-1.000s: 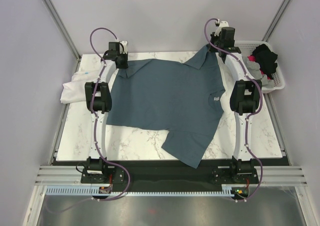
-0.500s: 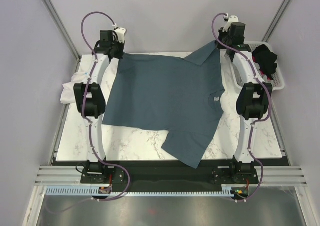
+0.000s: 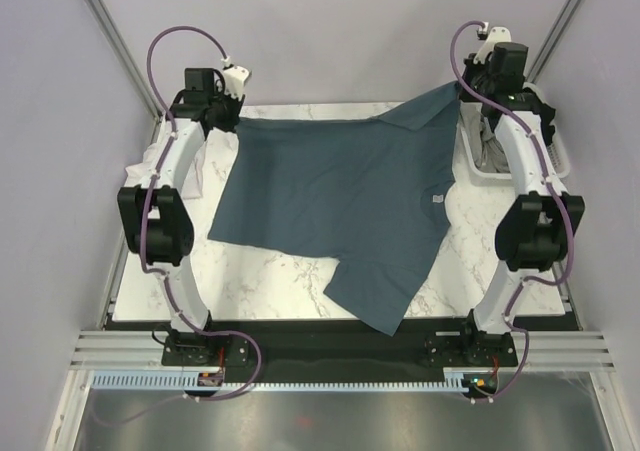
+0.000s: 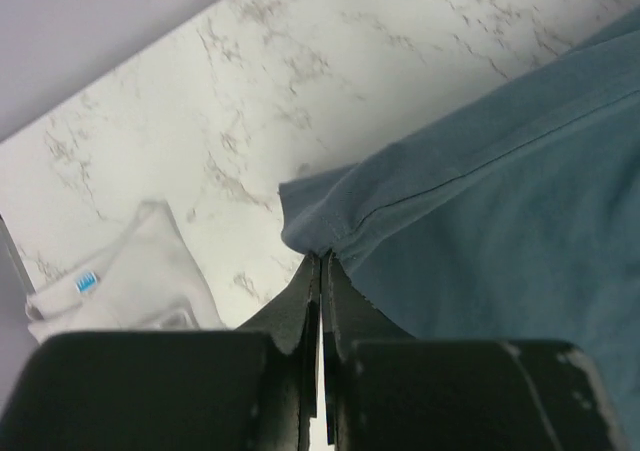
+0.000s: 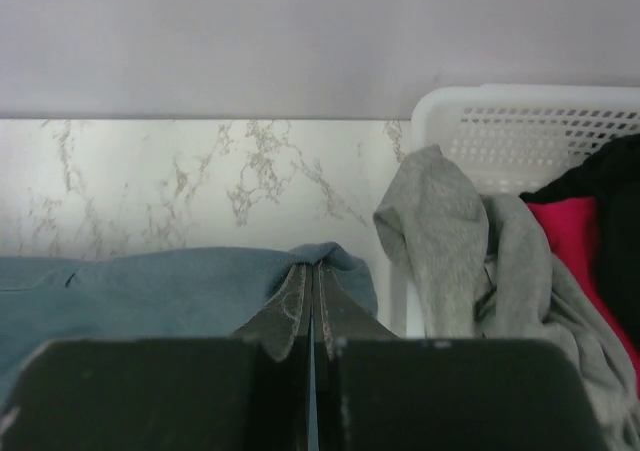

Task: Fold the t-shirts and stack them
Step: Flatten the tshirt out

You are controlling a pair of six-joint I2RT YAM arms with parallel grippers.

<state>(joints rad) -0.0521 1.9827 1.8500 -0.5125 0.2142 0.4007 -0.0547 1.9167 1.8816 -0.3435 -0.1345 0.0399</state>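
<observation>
A slate-blue t-shirt (image 3: 340, 201) lies spread across the marble table (image 3: 270, 286), its far edge lifted. My left gripper (image 3: 232, 123) is shut on the shirt's far left corner; the pinched hem shows in the left wrist view (image 4: 330, 221). My right gripper (image 3: 462, 93) is shut on the far right sleeve corner, seen bunched in the right wrist view (image 5: 320, 256). A white t-shirt (image 3: 158, 161) lies folded at the table's left edge, also in the left wrist view (image 4: 140, 281). A grey shirt (image 5: 450, 231) hangs over the basket rim.
A white lattice basket (image 3: 555, 151) stands at the back right, mostly behind my right arm; in the right wrist view (image 5: 530, 121) it holds grey, black and red cloth. The shirt's near sleeve (image 3: 375, 296) reaches the table's front edge. Walls close in on both sides.
Both arms have moved back and outward, pulling the shirt's far corners apart and stretching its far edge taut. The right arm now covers the basket.
</observation>
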